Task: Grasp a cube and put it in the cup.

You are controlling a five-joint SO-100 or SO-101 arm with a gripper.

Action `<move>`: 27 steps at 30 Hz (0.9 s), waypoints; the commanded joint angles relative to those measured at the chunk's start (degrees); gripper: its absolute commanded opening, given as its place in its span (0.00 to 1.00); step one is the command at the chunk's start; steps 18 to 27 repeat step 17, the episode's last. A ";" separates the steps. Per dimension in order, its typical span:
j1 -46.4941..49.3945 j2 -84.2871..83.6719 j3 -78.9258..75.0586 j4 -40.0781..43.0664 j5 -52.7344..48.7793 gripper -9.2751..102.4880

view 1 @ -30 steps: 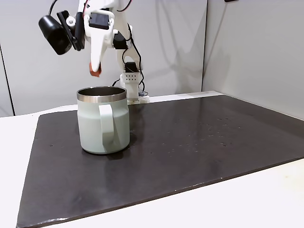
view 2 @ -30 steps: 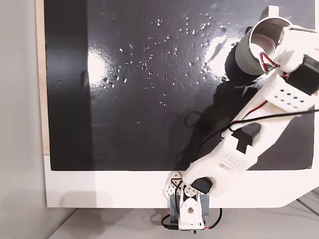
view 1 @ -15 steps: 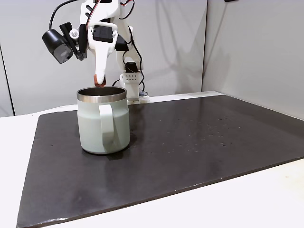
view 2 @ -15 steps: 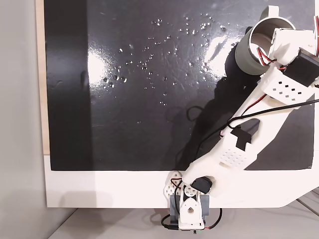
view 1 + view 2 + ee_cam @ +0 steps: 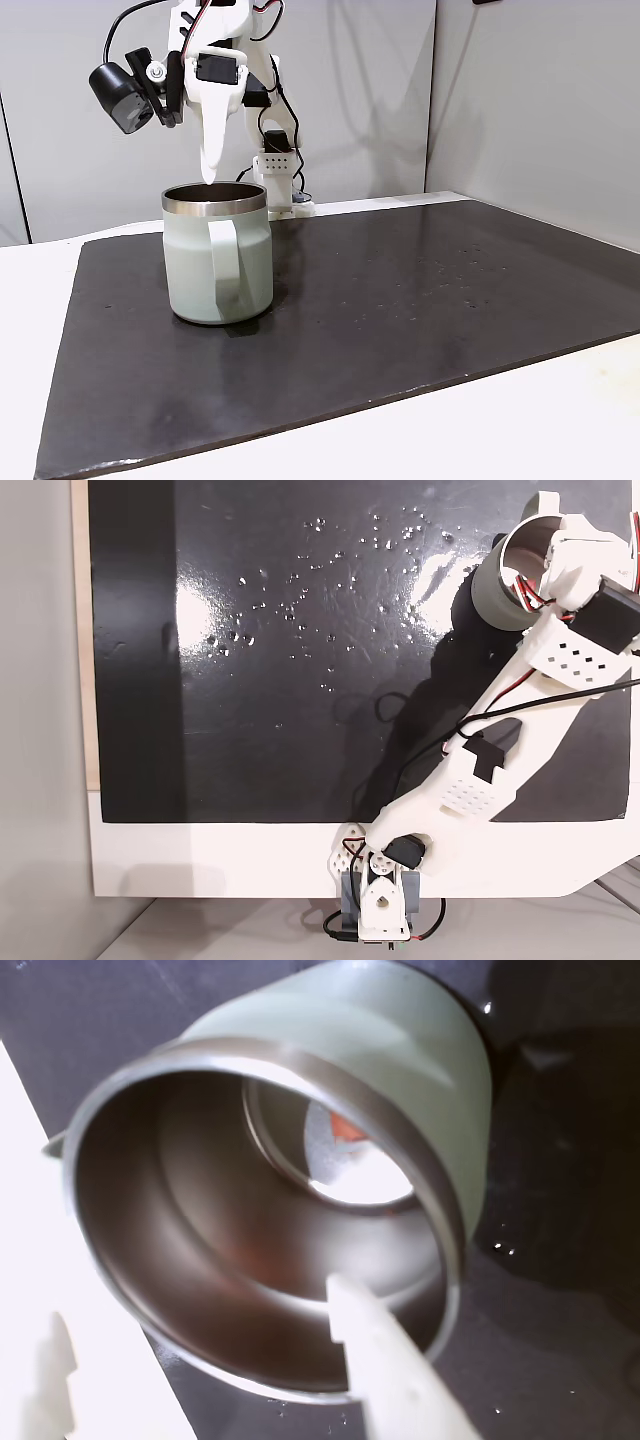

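Note:
The pale mint-green cup stands upright on the left part of the black mat, with its handle toward the camera. In the wrist view I look straight into the cup, and the brick-red cube lies on its shiny bottom, partly lost in glare. My gripper hangs open just above the steel rim, its white finger pointing down and holding nothing. From the wrist, a white fingertip hangs over the near rim. In the fixed view from above, the gripper covers part of the cup.
The black mat lies on a white table, with a broad bare stretch right of the cup. The arm's base stands behind the mat. Grey wall panels close off the back and the right side.
The cube left the fingertip and dropped into the cup. The gripper came down over the rim, then opened; its white finger now hangs bare.

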 commanded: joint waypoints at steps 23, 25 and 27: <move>-4.31 5.10 1.32 0.53 1.05 0.32; -4.31 5.10 1.32 0.53 1.05 0.32; -4.31 5.10 1.32 0.53 1.05 0.32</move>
